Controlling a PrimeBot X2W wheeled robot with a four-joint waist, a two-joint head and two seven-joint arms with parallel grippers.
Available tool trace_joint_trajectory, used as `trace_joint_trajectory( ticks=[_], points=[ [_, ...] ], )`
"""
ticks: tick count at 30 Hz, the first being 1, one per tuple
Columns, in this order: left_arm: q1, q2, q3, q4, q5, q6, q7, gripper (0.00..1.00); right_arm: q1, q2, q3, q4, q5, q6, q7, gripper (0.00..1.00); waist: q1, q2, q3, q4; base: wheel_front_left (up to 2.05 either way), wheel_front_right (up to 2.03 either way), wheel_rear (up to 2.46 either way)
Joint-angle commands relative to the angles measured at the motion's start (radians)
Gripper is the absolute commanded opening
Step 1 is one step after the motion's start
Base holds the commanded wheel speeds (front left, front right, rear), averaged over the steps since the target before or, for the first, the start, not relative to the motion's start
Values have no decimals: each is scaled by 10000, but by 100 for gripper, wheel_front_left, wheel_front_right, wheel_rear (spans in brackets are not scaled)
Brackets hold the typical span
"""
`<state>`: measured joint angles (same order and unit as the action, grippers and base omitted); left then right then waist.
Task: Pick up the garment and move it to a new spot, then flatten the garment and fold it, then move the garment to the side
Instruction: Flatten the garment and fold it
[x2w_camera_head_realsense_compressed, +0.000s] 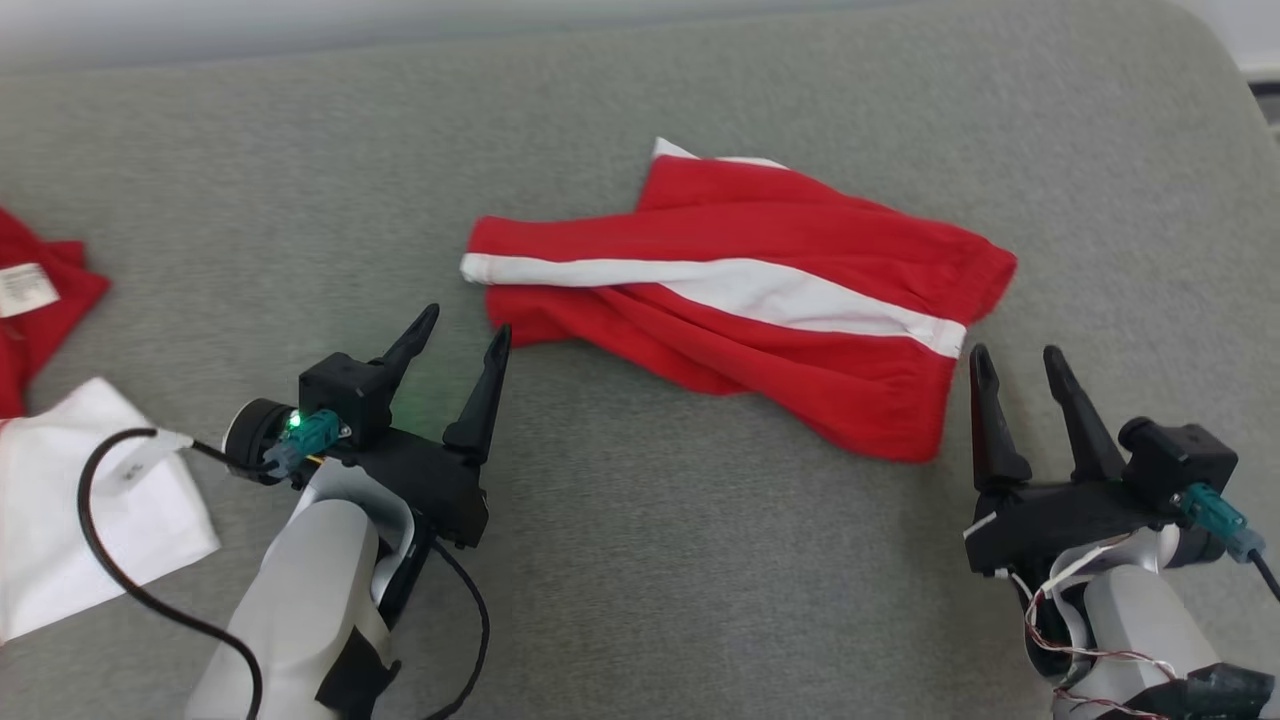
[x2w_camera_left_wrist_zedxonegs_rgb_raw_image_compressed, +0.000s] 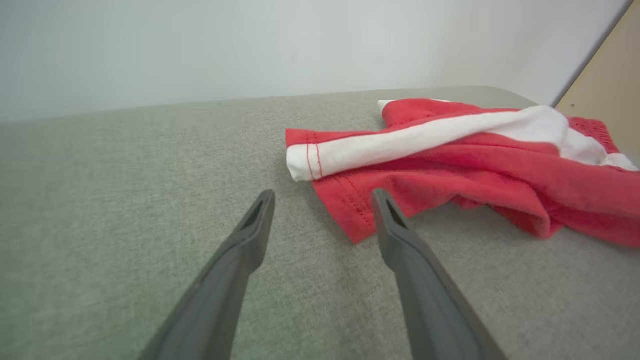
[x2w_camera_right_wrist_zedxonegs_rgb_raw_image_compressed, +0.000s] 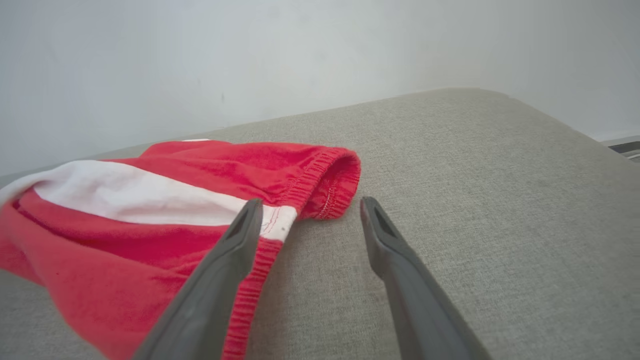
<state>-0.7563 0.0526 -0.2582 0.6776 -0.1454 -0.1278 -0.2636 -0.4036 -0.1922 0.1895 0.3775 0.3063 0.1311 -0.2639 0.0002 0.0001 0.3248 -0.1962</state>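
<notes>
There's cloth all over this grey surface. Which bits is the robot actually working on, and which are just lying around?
For the job:
- shorts, red with a white stripe
- left gripper and right gripper, jaws open, one near each end of the shorts

Lying about:
- red cloth at the far left edge
- white cloth beside the left arm

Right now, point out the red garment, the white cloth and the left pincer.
red garment (x2w_camera_head_realsense_compressed: 800, 370), head view, red fabric below the white stripe.
white cloth (x2w_camera_head_realsense_compressed: 40, 520), head view, its bare middle left of the cable.
left pincer (x2w_camera_head_realsense_compressed: 465, 324), head view, midway between its open fingertips.
</notes>
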Motion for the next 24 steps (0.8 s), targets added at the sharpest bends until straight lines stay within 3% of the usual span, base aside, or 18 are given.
trace_joint_trajectory(
  ticks=[1,10,11,12,13,14,24],
  points=[
    [-139,66,39,121,-86,-11,-14,100,-109,53,22,-53,-55,-7,-8,100,-2,-1,522,-535,0,0,0],
    [-435,-31,-557,1071,-905,-29,0,100,-198,134,-212,-361,-172,-7,-7,100,-2,-1,797,-808,0,0,0],
    [-453,-46,-700,1163,-1037,-31,7,92,-211,138,-230,-355,-187,-7,-7,100,-2,-1,813,-817,0,0,0],
    [-475,-64,-859,1213,-1101,-52,11,63,-219,154,-259,-355,-189,-7,-7,100,-2,-1,822,-821,0,0,0],
    [-461,-75,-1001,1224,-1263,-53,11,24,-214,169,-296,-353,-197,-7,-7,100,-2,-1,817,-818,0,0,0],
    [-435,-65,-1156,1216,-1372,-55,11,0,-194,173,-334,-342,-213,-7,-7,100,-2,-1,793,-803,0,0,0],
    [618,288,-1637,-59,-2001,-28,9,0,324,189,-878,-157,-297,-7,-7,100,-2,-1,-95,-114,0,0,0]
  ],
)
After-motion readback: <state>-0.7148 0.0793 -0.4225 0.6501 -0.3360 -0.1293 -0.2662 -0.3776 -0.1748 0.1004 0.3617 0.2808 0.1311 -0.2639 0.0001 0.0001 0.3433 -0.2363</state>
